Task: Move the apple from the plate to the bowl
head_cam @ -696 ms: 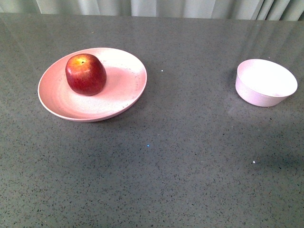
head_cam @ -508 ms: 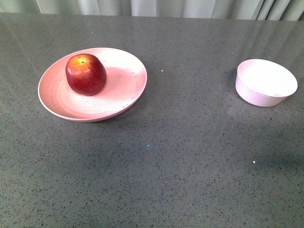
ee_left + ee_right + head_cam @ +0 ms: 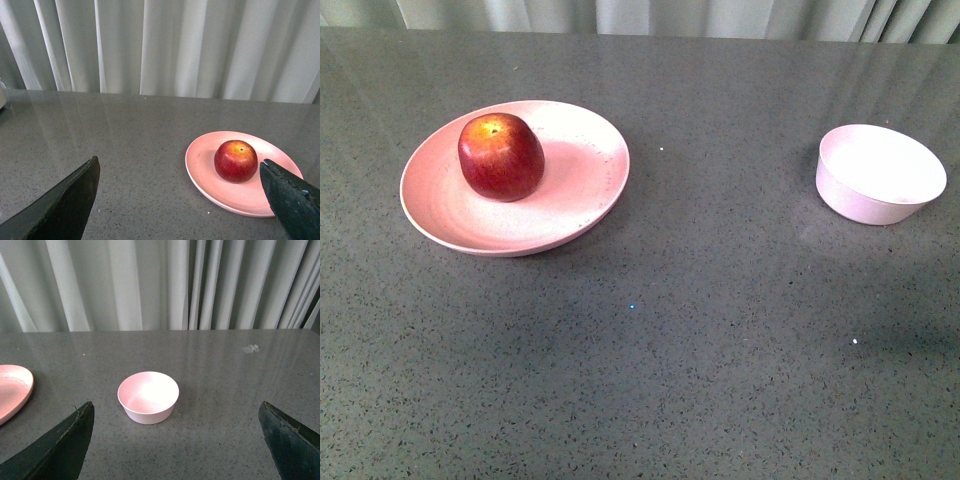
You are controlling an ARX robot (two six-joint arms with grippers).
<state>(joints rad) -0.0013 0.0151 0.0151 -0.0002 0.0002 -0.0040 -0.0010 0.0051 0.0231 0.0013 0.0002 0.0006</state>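
Observation:
A glossy dark red apple sits on the left half of the wide salmon-pink plate at the table's left. The small pale bowl stands empty at the right. Neither arm shows in the front view. In the left wrist view the apple rests on the plate, ahead of my left gripper, which is open and empty; one of its fingers overlaps the plate's edge in the picture. In the right wrist view the bowl stands ahead of my open, empty right gripper.
The grey speckled tabletop stretches between plate and bowl. Pale curtains hang behind the table's far edge. The plate's edge shows at the side of the right wrist view.

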